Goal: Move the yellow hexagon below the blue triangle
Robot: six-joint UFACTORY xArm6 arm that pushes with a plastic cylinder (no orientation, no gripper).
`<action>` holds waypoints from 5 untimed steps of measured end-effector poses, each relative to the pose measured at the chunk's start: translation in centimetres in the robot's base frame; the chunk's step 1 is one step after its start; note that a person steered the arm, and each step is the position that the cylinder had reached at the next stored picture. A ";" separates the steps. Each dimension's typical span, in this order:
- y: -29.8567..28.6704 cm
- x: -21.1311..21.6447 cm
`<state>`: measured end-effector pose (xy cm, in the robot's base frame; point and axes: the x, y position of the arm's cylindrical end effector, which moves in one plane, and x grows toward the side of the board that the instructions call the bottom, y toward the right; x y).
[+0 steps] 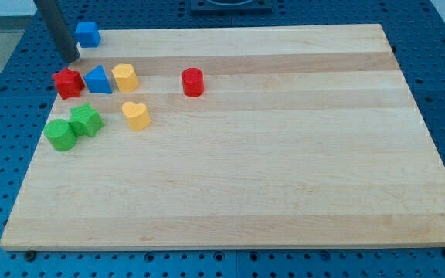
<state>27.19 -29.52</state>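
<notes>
The yellow hexagon [124,77] stands at the view's upper left, touching the right side of the blue triangle [97,80]. A red star-shaped block [68,83] sits against the triangle's left side. My tip [73,58] is just above the red block and up-left of the blue triangle, not touching the yellow hexagon. The rod rises from it toward the view's top left.
A blue cube [88,34] sits at the board's top left edge. A yellow heart-shaped block [136,115] lies below the hexagon. A green star-shaped block [86,120] and a green round block [60,134] lie below the triangle. A red cylinder [193,82] stands to the right.
</notes>
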 end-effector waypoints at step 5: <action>4.6 1.9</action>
<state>29.12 -24.91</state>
